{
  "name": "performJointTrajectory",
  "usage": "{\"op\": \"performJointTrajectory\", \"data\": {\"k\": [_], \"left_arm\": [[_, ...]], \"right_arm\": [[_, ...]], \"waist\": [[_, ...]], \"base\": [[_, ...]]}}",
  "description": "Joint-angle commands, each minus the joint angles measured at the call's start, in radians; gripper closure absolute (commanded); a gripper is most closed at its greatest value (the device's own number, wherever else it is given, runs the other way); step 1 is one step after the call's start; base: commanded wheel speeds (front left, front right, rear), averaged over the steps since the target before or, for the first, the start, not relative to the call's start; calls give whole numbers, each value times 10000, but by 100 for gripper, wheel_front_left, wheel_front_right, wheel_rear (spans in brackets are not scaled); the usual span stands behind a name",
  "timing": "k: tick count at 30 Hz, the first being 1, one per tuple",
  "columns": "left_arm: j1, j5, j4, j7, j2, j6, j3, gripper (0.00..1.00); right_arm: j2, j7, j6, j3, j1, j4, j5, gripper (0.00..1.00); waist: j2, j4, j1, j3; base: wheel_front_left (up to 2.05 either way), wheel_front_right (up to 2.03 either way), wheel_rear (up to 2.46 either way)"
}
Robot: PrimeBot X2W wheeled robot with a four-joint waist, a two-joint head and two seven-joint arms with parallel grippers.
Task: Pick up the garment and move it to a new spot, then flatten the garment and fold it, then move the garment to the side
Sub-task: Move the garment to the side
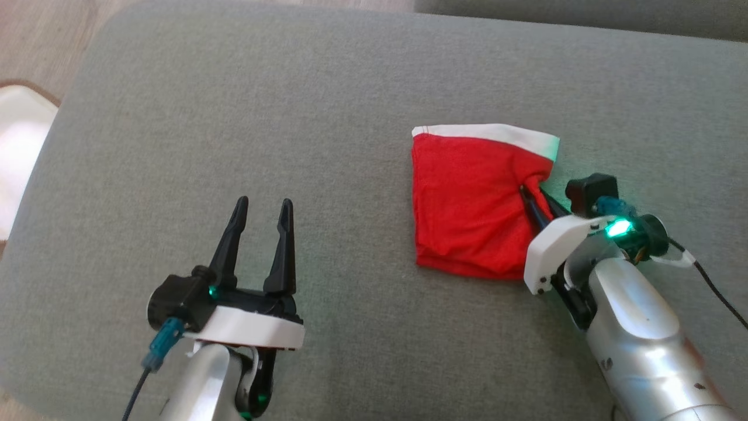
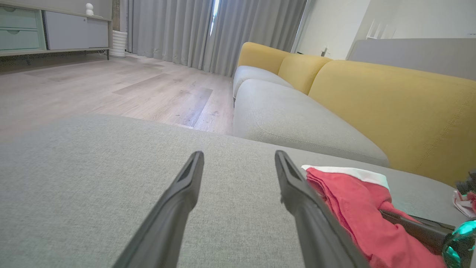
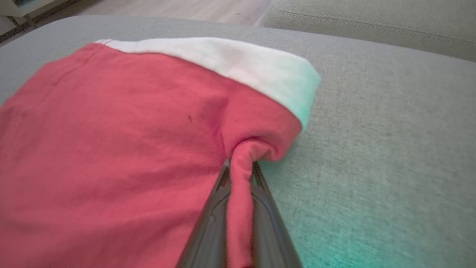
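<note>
Inspection of the grey cushion (image 1: 234, 117): 2 garments (image 1: 467, 204) lay on it, one at the far right outside the head view, the other well away from the left edge and right of the middle of the part visible in the head view. This garment was red and sat in a compact, roughly square shape. Its white band (image 1: 491, 133) ran along the side facing the cushion's far edge. The layers at the near side looked doubled over.

The right gripper (image 1: 529, 196) stood at the garment's right side, just below the white band. Its 2 dark fingers were drawn narrow and pinched a gathered ridge of red cloth between them. The right wrist view confirmed this: the cloth ran up between the fingers (image 3: 208, 223) and puckered at their tips. The rest of the garment (image 3: 111, 149) rested on the cushion.

The left gripper (image 1: 263, 204) was over bare cushion toward the near left, well apart from the garment. Its jaws stood wide with nothing between them. It did not touch the fabric beneath.

In the left wrist view the garment (image 2: 357, 208) appeared just right of that gripper's right finger (image 2: 297, 193). Beyond the cushion stood a yellow-backed sofa (image 2: 390, 104), a wooden floor (image 2: 111, 85) and grey curtains (image 2: 178, 29).
</note>
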Motion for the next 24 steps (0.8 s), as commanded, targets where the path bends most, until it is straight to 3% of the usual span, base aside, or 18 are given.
{"op": "performJointTrajectory", "data": {"k": [1,13,18,24], "left_arm": [[-235,-63,-272,-95,54,35,396,0],[0,-177,-487,-95,54,87,115,0],[94,-337,-597,-95,54,213,-212,0],[-52,-394,-769,-95,54,317,-338,0]], "right_arm": [[-53,-200,-7,348,-77,13,-152,100],[-861,-1239,-7,1403,-368,-158,-757,100],[-1994,-719,-7,2306,-369,-756,-465,100],[-4085,162,-7,3050,-535,-1888,624,100]], "waist": [[0,-115,0,-132],[0,-1218,0,-994],[0,-1842,0,-1178],[0,-2417,0,-810]], "base": [[0,0,0],[0,0,0],[0,0,0],[0,0,0]]}}
